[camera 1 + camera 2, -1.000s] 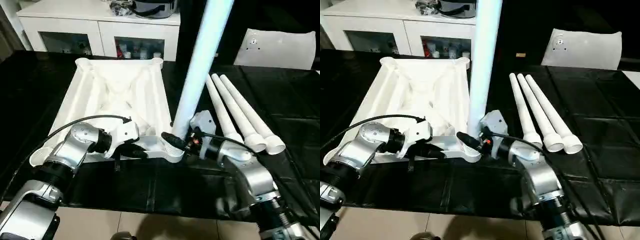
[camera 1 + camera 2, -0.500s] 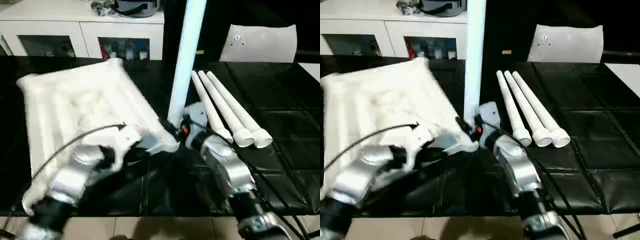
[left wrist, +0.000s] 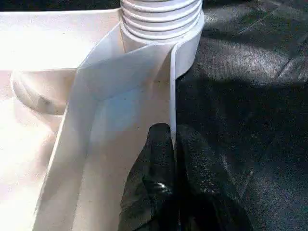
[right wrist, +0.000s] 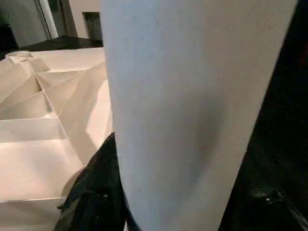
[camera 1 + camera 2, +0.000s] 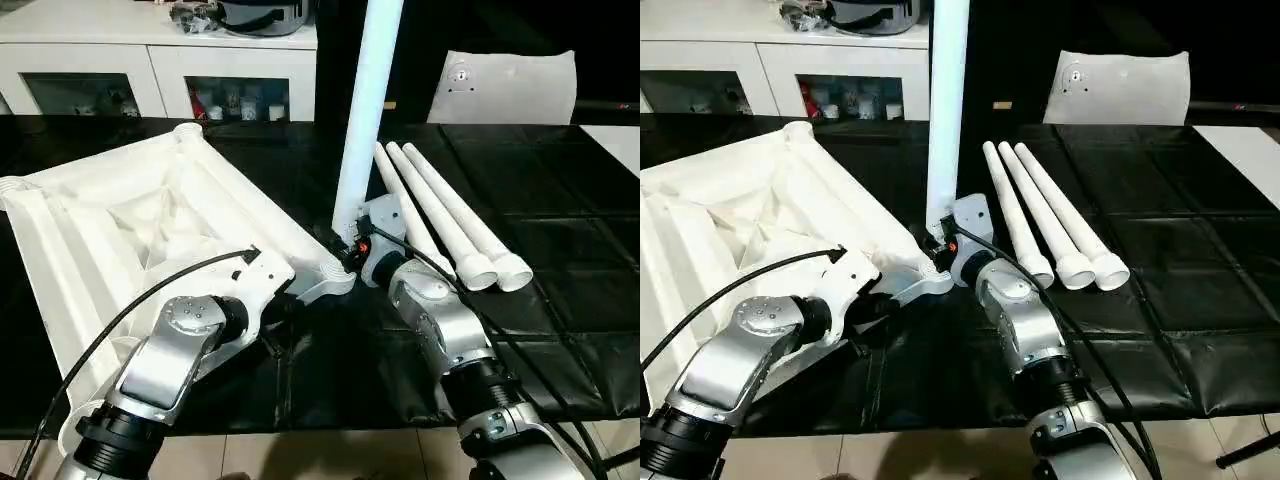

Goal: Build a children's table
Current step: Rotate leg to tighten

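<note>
The white table top (image 5: 150, 215) lies upside down on the black table, ribbed underside up and turned at an angle. One white leg (image 5: 365, 100) stands upright in its near right corner socket (image 3: 188, 53). My right gripper (image 5: 346, 248) is shut around that leg just above the socket, and one black finger (image 4: 96, 192) shows beside the tube. My left gripper (image 3: 173, 134) is shut on the thin rim wall of the top (image 3: 125, 91), close to the same corner. Three loose legs (image 5: 440, 215) lie side by side to the right.
A white glass-door cabinet (image 5: 150, 60) stands behind the table. A flat white sheet with a round fitting (image 5: 505, 85) leans at the back right. The black table cover (image 5: 560, 260) ends at a front edge near my arms, with tiled floor below.
The table top has swung about its near right corner, its far end going left. The leg stayed upright and both grippers kept their holds. The head camera also shifted.
</note>
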You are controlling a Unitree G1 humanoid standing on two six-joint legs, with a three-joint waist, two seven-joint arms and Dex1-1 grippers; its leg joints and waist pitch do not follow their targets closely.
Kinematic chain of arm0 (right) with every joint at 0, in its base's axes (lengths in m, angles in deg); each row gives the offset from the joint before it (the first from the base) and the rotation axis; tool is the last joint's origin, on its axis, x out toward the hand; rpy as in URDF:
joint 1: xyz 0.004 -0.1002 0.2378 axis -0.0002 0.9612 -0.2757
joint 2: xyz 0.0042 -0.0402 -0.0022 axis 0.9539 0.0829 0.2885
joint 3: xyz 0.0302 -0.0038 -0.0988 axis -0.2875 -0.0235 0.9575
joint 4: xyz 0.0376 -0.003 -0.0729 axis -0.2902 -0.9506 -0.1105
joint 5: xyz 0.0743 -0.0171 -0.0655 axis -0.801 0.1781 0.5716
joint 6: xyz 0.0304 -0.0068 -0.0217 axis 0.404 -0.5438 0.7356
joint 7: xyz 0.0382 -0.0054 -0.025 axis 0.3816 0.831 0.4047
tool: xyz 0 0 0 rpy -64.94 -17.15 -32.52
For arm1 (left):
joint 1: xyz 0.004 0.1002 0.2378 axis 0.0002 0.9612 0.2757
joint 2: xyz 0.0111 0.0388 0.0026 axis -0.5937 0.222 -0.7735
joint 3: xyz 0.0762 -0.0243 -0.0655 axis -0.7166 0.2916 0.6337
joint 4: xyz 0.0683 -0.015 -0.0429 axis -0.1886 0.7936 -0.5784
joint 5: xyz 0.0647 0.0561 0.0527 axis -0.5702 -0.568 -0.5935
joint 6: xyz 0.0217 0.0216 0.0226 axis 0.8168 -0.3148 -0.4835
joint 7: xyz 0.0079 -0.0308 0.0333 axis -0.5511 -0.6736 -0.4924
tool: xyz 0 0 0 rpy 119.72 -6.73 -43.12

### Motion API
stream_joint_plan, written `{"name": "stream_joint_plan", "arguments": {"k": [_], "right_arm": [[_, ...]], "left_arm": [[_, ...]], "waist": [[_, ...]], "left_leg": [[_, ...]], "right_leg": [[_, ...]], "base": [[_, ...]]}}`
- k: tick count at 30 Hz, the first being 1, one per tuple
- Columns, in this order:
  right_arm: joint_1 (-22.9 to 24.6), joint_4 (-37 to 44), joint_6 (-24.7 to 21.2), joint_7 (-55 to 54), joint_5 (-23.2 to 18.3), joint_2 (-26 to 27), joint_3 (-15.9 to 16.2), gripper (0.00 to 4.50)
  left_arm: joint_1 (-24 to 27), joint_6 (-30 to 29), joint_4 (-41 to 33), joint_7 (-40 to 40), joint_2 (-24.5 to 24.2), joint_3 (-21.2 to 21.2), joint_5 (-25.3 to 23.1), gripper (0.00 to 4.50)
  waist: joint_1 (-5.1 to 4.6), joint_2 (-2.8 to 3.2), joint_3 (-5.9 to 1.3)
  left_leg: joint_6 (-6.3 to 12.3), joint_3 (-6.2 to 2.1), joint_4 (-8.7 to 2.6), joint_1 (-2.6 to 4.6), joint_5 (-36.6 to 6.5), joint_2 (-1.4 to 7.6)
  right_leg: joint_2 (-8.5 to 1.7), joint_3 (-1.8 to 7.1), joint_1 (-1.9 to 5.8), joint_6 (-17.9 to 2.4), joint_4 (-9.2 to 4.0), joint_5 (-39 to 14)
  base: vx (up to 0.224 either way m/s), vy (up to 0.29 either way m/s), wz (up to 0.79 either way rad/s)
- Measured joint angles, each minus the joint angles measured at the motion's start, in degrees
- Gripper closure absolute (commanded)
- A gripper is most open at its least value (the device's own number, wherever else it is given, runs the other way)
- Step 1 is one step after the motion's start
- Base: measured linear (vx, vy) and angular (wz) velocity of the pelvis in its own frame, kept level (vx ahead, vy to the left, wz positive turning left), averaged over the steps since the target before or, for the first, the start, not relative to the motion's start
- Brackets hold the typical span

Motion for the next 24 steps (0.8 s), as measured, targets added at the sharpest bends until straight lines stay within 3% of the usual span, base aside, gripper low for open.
{"name": "stream_joint_plan", "arguments": {"k": [9,12,19,24], "right_arm": [[1.8,-2.0,-1.2,1.7,-0.2,-1.6,-0.6,1.10],[3.5,-0.6,-1.3,3.7,-0.2,-3.0,-0.5,0.77],[11.4,8.1,-4.0,7.8,-2.9,-6.3,-0.4,0.17],[13.5,15.9,-5.5,10.8,-4.5,-9.6,-0.7,0.07]], "left_arm": [[-1.0,2.7,1.3,-1.6,-1.0,-0.5,1.3,4.50],[-2.4,4.4,3.0,-2.4,-2.0,-0.5,1.7,4.50],[-4.6,10.2,8.3,-5.4,-5.1,0.1,2.3,4.50],[-5.6,16.7,12.6,-10.9,-7.4,-0.2,3.2,4.50]], "waist": [[0.73,0.23,0.15],[1.28,0.30,0.18],[1.49,0.68,0.41],[1.85,0.90,0.54]], "left_leg": [[0.06,-0.01,-0.01,-0.65,0.0,-0.03],[0.06,0.00,-0.02,-1.12,0.0,-0.01],[0.06,0.00,-0.02,-1.12,0.0,0.08],[0.06,0.00,-0.02,-1.12,0.0,0.09]], "right_leg": [[-0.04,-0.02,-0.40,-0.1,0.01,0.0],[-0.03,-0.03,-0.90,-0.4,0.10,0.3],[0.09,-0.02,-0.93,-0.4,0.06,0.3],[0.10,-0.03,-0.91,-0.4,0.06,0.2]], "base": [[0.000,0.000,0.00],[0.000,0.000,0.00],[0.000,0.000,0.00],[0.000,0.000,0.00]]}}
